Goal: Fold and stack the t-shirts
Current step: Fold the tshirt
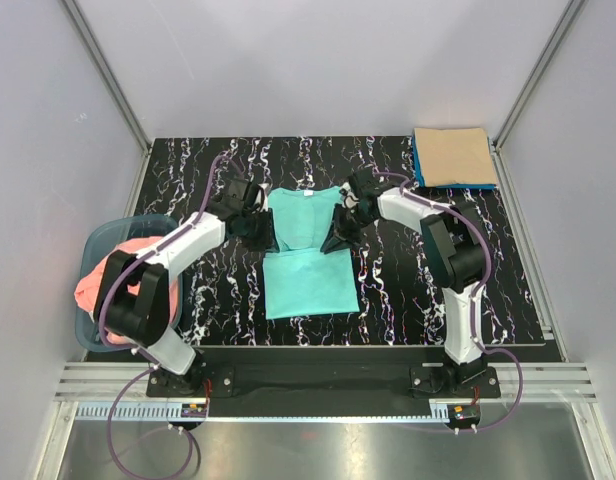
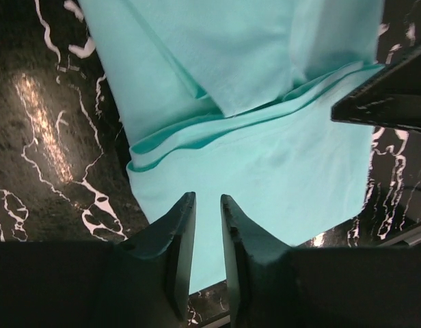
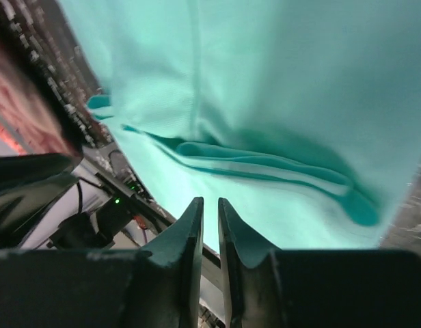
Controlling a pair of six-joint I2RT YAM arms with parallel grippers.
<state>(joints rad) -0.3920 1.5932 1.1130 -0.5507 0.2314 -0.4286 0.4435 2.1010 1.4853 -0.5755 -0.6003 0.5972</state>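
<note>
A turquoise-green t-shirt [image 1: 308,285] lies flat mid-table, collar at the far end, with a cross fold at its middle. My left gripper [image 1: 268,243] hovers at the left end of that fold and my right gripper [image 1: 331,245] at the right end. In the left wrist view the left gripper [image 2: 208,197] has its jaws a narrow gap apart, empty, over the shirt [image 2: 265,157]. The right gripper [image 3: 210,199] looks the same over the shirt [image 3: 279,89]. A tan-beige t-shirt [image 1: 451,155] lies folded on a blue one [image 1: 418,168] at the back right. A salmon pink t-shirt [image 1: 103,285] sits crumpled in the basket.
The blue-grey plastic basket [image 1: 96,238] stands at the table's left edge beside the left arm. Metal frame posts rise at the back corners. The right gripper's dark finger [image 2: 388,96] shows in the left wrist view.
</note>
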